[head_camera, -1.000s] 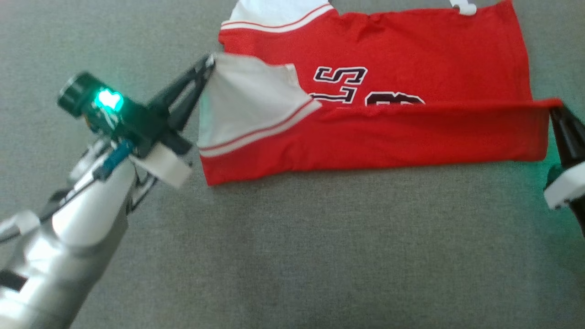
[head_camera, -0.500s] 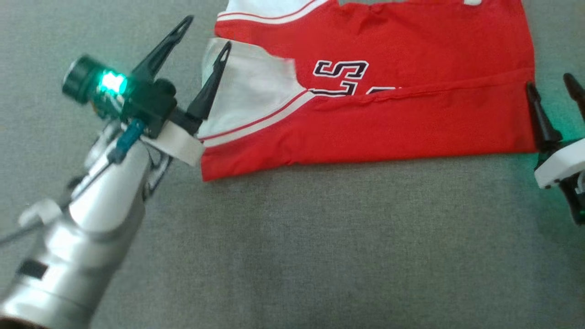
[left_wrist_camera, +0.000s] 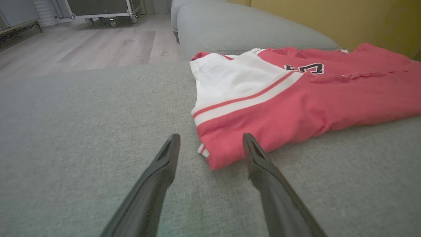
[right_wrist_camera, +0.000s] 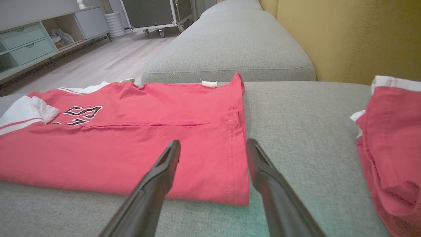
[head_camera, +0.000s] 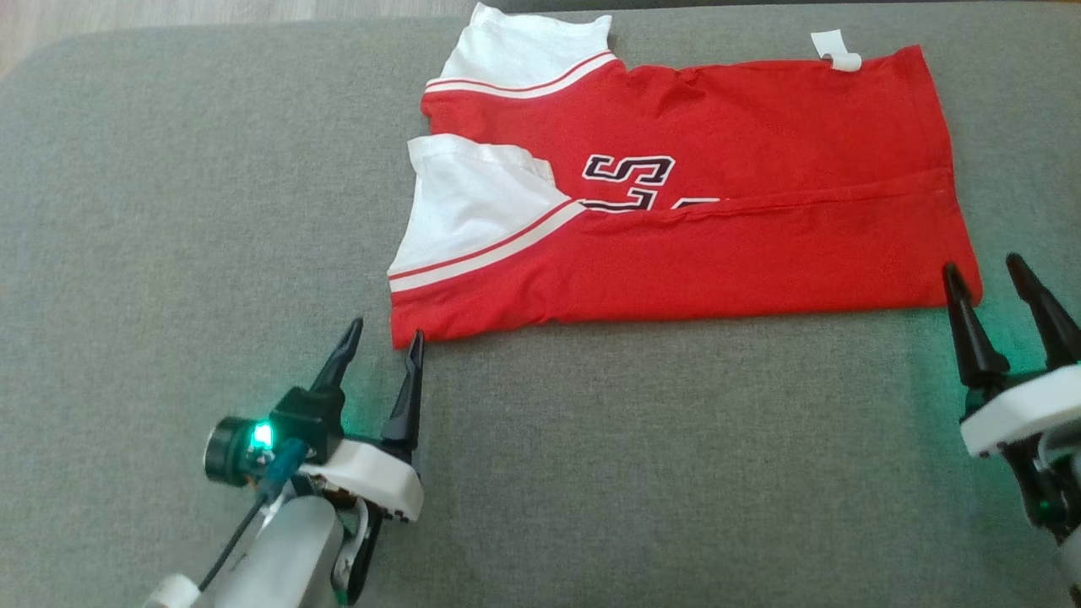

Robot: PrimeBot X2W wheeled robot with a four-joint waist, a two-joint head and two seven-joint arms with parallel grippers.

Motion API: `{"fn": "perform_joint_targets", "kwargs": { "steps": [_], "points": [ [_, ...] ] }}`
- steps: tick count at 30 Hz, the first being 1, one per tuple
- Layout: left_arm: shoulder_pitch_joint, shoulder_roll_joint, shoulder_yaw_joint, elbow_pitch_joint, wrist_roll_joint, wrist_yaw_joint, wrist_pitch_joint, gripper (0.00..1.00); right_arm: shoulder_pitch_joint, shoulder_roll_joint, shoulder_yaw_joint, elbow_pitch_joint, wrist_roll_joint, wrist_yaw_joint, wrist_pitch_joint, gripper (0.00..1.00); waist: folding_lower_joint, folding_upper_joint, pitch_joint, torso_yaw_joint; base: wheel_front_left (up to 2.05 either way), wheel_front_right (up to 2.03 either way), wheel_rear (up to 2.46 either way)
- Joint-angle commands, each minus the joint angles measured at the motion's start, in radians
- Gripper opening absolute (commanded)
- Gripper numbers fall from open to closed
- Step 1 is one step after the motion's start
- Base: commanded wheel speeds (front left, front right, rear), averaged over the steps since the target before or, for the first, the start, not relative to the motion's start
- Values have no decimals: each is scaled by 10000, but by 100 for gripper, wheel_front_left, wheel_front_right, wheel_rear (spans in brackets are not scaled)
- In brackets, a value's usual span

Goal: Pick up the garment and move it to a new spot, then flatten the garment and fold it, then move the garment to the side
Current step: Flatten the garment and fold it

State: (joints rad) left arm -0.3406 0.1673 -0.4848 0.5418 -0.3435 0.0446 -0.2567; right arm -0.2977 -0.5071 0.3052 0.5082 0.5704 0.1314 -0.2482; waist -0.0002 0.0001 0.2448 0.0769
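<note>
The garment is a red jersey with white sleeves and dark lettering, lying on the grey cushion with its near long edge folded up over the front. My left gripper stands open just short of the garment's near left corner, touching nothing. My right gripper is open at the near right corner, its fingers straddling the hem of the garment from above with nothing held between them.
The grey sofa cushion stretches out wide in front of the garment. A second red and white garment lies to the right. A yellow backrest rises behind it. Wooden floor, a wheeled cart and drawers lie beyond the cushion.
Both grippers have let go of the folded-over edge and opened. They drew back toward me, to the garment's near corners. The fold now lies flat, and the camera view shifted.
</note>
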Motion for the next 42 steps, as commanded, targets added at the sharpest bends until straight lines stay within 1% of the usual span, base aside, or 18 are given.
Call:
{"fn": "perform_joint_targets", "kwargs": {
  "steps": [1,7,12,18,21,22,23,24,25,28,32,36,42],
  "points": [
    [-195,57,385,-17,-55,54,-50,100,238,-134,-94,-337,-52,-7,-133,100,2,-1,-25,8,0,0,0],
    [-390,-195,384,943,-93,153,-51,100,560,-56,-318,-523,-166,-7,-134,100,2,-1,52,-71,0,0,0],
    [-698,-328,257,1484,-82,25,-50,100,563,-115,-416,-568,-207,-7,-134,100,2,-1,170,-88,0,0,0],
    [-876,-213,42,1014,676,147,-50,100,640,-156,-610,-521,-244,-7,-135,100,2,-1,216,3,0,0,0],
    [-864,-173,-41,936,874,96,-50,100,659,-145,-648,-496,-280,-7,-135,100,2,-1,221,29,0,0,0],
    [-873,-147,-83,931,938,47,-50,83,654,-143,-660,-495,-286,-7,-135,100,2,-1,229,31,0,0,0],
    [-883,-134,-105,928,979,6,-50,45,648,-146,-671,-497,-293,-7,-135,100,2,-1,240,36,0,0,0],
    [-892,-132,-121,926,1003,-45,-50,19,640,-151,-680,-500,-302,-7,-135,100,2,-1,253,39,0,0,0],
    [-909,-121,-162,937,1046,-106,-50,0,632,-156,-682,-503,-311,-7,-135,100,2,-1,264,41,0,0,0],
    [-966,-104,-218,961,1167,-166,-51,0,607,-167,-695,-500,-343,-7,-135,100,2,-1,288,44,0,0,0],
    [-990,-74,-218,914,1280,-135,-51,0,575,-150,-675,-386,-351,-7,-135,100,2,-1,276,35,0,0,0],
    [-918,99,-203,772,1431,-128,-51,0,363,77,-600,203,53,-7,86,100,2,-1,232,70,0,0,0],
    [-939,294,-180,643,1549,-197,-51,0,-286,169,-394,1076,541,-7,655,100,2,-1,250,198,0,0,0]
  ]
}}
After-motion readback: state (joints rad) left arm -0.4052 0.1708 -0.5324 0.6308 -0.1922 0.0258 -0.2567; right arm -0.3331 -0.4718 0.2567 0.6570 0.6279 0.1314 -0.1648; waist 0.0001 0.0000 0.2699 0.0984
